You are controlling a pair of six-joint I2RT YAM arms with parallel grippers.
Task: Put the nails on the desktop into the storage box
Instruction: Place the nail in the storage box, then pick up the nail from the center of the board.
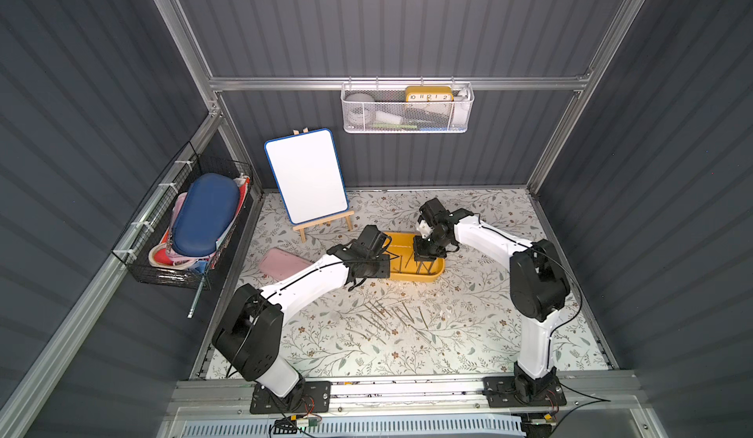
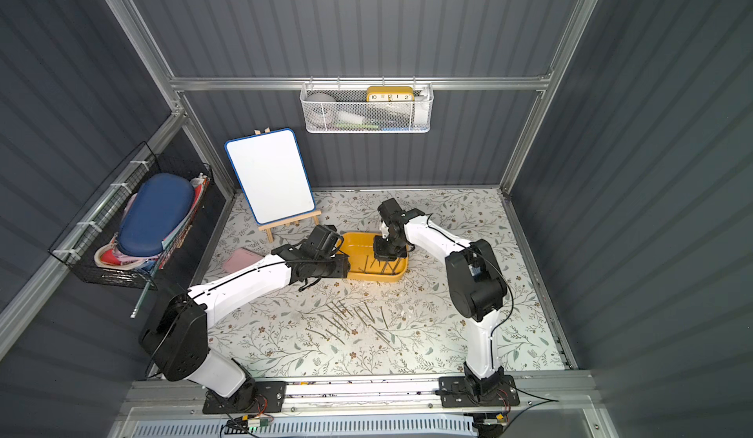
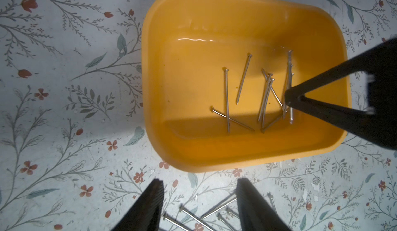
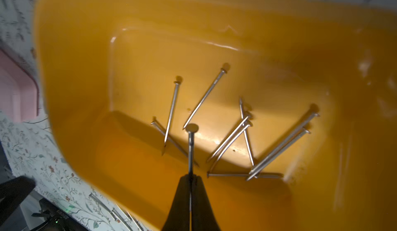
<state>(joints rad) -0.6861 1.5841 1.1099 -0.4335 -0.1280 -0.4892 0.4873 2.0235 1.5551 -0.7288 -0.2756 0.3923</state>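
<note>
Mustard-yellow storage box (image 3: 214,152), grey nails (image 3: 227,98), leafy floral desktop (image 3: 64,111)

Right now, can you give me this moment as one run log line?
right jaws: shut on one nail, over storage box | left jaws: open, empty, beside box | in box: several nails | desktop: loose nails left

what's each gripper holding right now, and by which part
Right gripper pinches one nail by its shank, head end sticking out over the storage box. Left gripper is open and holds nothing.
</note>
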